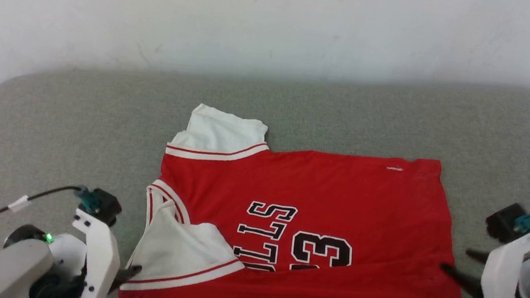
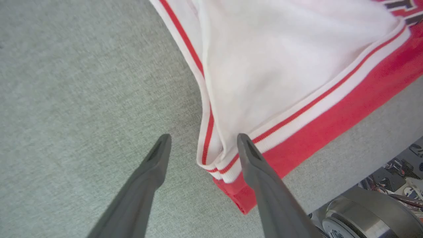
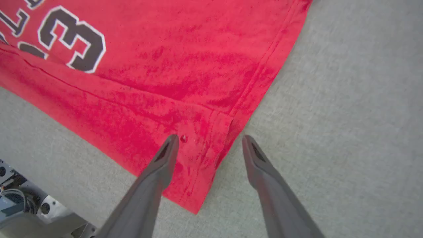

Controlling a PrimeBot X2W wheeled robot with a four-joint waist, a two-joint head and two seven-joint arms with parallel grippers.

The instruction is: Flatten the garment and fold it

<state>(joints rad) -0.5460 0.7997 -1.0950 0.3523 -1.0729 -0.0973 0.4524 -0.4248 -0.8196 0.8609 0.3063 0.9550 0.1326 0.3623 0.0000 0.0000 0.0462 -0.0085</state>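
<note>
The garment (image 1: 319, 192) is a red jersey lying on the grey padded table (image 1: 80, 118), collar to the left and hem to the right. Its near edge is folded up over the lower part of the black letters and number. One white sleeve (image 1: 218, 133) sticks out at the back, and the other (image 2: 281, 66) lies folded over the front. My left gripper (image 1: 126, 276) is open at the near-left corner, and the sleeve's striped corner lies between its fingers (image 2: 204, 137). My right gripper (image 1: 457, 261) is open at the near-right hem corner (image 3: 210, 137), one finger over the red cloth (image 3: 181, 59).
The grey table reaches back to a white wall (image 1: 276, 20). Its near edge runs close below the garment, and parts of my base (image 2: 363, 211) show past it. Bare grey surface lies left, right and behind the jersey.
</note>
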